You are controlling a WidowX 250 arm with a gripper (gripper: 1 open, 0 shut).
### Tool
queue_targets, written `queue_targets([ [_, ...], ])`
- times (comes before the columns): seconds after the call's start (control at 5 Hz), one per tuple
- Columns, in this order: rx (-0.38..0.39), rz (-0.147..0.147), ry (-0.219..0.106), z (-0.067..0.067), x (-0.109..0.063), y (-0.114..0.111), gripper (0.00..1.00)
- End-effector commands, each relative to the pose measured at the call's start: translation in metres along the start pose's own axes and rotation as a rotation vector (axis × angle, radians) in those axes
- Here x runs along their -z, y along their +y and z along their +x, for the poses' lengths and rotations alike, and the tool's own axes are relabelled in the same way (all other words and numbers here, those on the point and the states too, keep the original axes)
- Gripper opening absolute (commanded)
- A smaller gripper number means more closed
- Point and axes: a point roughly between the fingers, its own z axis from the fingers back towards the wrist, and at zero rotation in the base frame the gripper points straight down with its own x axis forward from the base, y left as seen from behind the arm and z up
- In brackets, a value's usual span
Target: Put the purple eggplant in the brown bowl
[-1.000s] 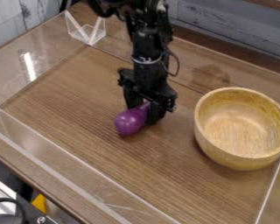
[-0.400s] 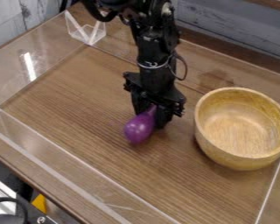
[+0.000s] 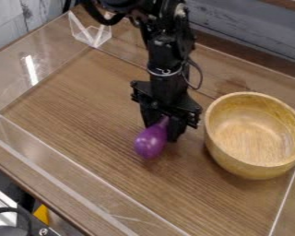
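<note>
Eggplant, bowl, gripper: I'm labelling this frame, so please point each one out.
purple eggplant (image 3: 149,143), camera view, on its glossy body below the fingers.
brown bowl (image 3: 256,168), camera view, on the near rim.
gripper (image 3: 166,129), camera view, between its fingertips, closed on the eggplant's top.

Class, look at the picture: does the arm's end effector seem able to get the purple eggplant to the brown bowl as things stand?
Probably yes. The end effector points down and is closed on the purple eggplant. The brown bowl sits just beside it, open and with nothing inside, and only bare wooden table lies between them.
</note>
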Motion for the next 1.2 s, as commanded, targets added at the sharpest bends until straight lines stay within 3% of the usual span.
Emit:
queue_targets([
  [0.0,0.024,-0.013,-0.044,0.006,-0.026,-0.008,0.0],
  [0.2,0.052,-0.021,-0.036,0.008,-0.039,-0.014,0.0],
  [0.6,0.159,-0.048,-0.055,0.018,-0.077,-0.058,0.0],
  [0.8,0.194,-0.055,-0.055,0.028,-0.054,-0.092,0.0],
  [1.0,0.205,-0.042,-0.074,0.037,-0.034,-0.114,0.0],
])
